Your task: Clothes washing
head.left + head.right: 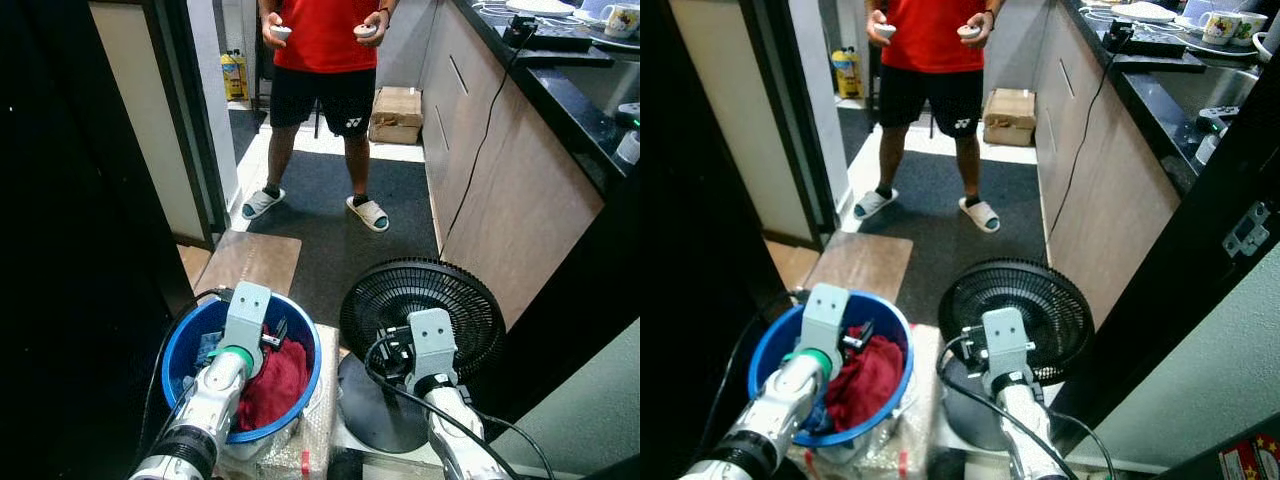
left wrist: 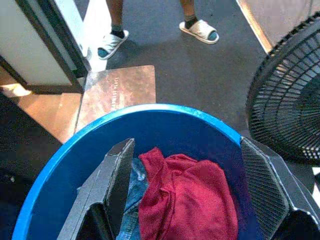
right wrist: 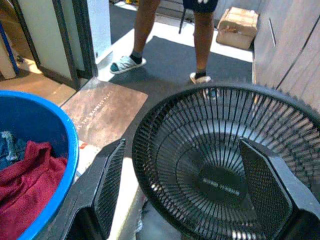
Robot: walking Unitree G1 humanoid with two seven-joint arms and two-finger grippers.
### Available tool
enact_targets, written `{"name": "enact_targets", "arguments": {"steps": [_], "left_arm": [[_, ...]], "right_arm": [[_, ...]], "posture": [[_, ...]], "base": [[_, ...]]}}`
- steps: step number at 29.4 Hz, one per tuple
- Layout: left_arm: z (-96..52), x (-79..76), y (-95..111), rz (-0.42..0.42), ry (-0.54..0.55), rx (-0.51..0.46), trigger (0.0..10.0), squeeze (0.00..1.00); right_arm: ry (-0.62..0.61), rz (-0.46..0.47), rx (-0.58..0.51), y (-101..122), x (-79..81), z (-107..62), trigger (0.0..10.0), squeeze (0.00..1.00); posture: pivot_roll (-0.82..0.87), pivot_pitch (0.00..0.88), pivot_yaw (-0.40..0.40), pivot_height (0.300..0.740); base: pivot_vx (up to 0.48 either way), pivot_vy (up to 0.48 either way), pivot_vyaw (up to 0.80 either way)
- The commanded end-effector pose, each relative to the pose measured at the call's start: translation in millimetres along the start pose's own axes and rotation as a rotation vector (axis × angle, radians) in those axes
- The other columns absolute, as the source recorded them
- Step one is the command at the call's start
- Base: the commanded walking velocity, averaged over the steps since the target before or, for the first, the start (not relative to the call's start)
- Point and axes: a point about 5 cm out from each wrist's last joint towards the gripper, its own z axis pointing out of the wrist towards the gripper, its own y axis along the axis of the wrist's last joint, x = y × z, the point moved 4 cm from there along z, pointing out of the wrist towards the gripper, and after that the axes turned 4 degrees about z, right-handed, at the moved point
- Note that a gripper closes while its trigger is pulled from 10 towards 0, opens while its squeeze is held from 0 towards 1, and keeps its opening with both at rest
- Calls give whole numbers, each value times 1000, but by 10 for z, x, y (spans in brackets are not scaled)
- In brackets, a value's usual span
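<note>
Both silver arms reach forward at the lower edge of the head views. Left gripper hangs over the round blue plastic basin with its black fingers spread wide and holding nothing. Inside the basin lies a crumpled dark red cloth, with a bit of blue denim garment beside it against the wall. Right gripper, fingers likewise parted and empty, hangs before the black round floor fan just beside the basin. Beyond, a person in a red shirt stands on the dark mat.
</note>
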Motion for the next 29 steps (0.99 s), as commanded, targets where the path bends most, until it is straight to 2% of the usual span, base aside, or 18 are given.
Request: {"name": "enact_targets", "arguments": {"steps": [1,5,10,13,21,29], "left_arm": [[-34,77,-62,-16,34,10,10000,0],[-78,163,-133,-39,84,20,10000,0],[-98,167,-155,-44,95,21,10000,0],[-127,174,-168,-64,118,13,10000,0],[-149,220,-178,-65,132,7,10000,0],[-79,218,-66,-57,122,-9,10000,0]], "right_arm": [[-1,13,21,-36,0,11,10000,0],[49,7,19,-3,92,55,10000,0],[60,11,19,12,118,76,10000,0],[96,8,14,66,205,128,10000,0],[112,15,18,84,268,159,10000,0],[102,16,15,108,241,200,10000,0]], "posture": [[45,0,-9,740],[61,0,-25,740],[92,0,-51,740],[118,0,-68,740],[123,0,-72,740],[118,0,-55,740]], "base": [[0,0,0],[0,0,0],[0,0,0],[0,0,0],[0,0,0],[0,0,0]]}}
